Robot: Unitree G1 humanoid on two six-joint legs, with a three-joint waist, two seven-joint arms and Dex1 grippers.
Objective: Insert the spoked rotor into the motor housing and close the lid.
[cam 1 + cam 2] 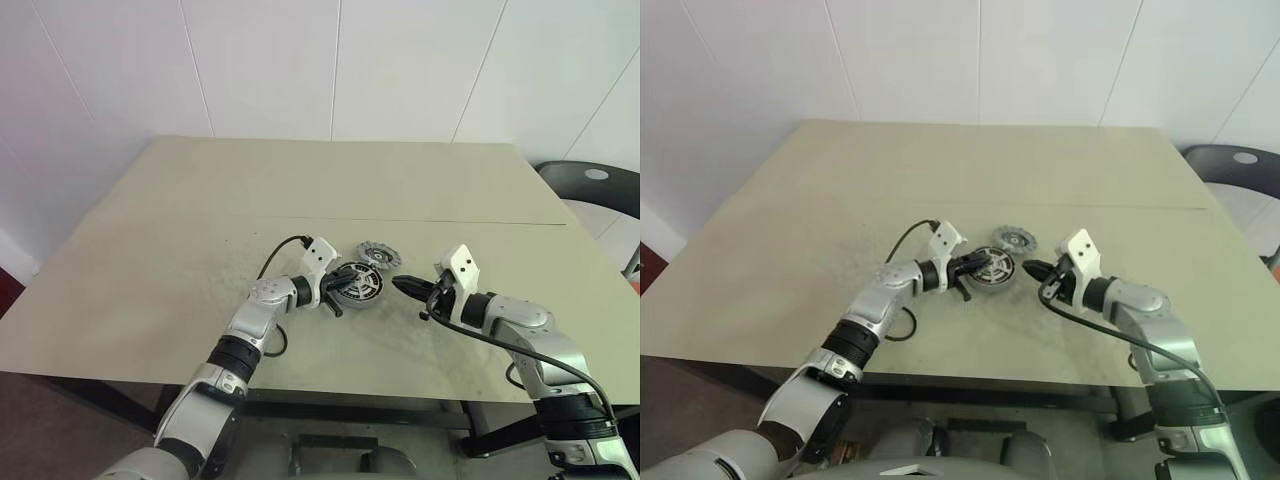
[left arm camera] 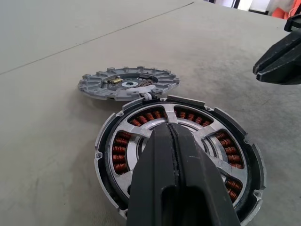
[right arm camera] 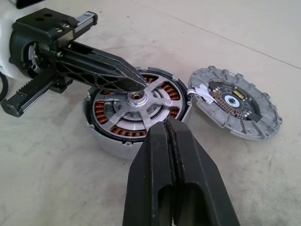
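Beige table (image 1: 150,260), white wall behind. Motor housing (image 1: 357,283) is sat mid-table w/ the spoked rotor (image 3: 141,106) already seated over the copper windings, prob so it's pressed home by the left gripper (image 3: 136,82), tips together on the hub. Lid (image 1: 376,252) is parked at 1 o'clock, touching the rim. Right gripper (image 1: 402,285), also pinched together, is held at 3 o'clock, just beside.
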